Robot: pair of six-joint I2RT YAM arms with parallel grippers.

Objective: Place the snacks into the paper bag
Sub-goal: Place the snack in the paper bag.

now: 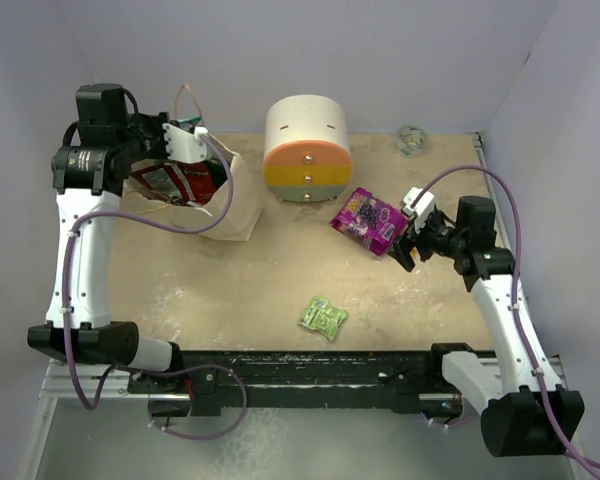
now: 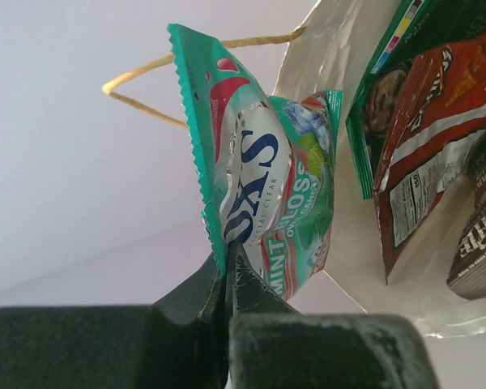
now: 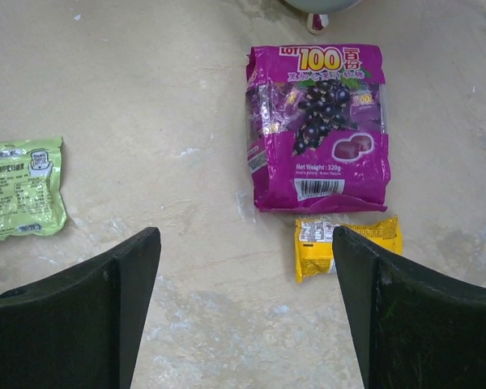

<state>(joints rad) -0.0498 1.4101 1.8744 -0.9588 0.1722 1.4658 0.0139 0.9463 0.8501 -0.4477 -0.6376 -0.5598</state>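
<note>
Left wrist: left gripper (image 2: 227, 247) clamped on teal packet (image 2: 263, 182), paper bag (image 2: 328, 49) at 2 o'clock. Right gripper (image 3: 245, 239) jaws wide apart; purple packet (image 3: 317, 130) at 1 o'clock, orange packet (image 3: 344, 243) at 3.

You are looking at 3 plain pale lavender walls (image 1: 430, 50) closing in a scuffed tan table (image 1: 240, 290), evenly lit, with a round white drawer box (image 1: 307, 135) near the back.
</note>
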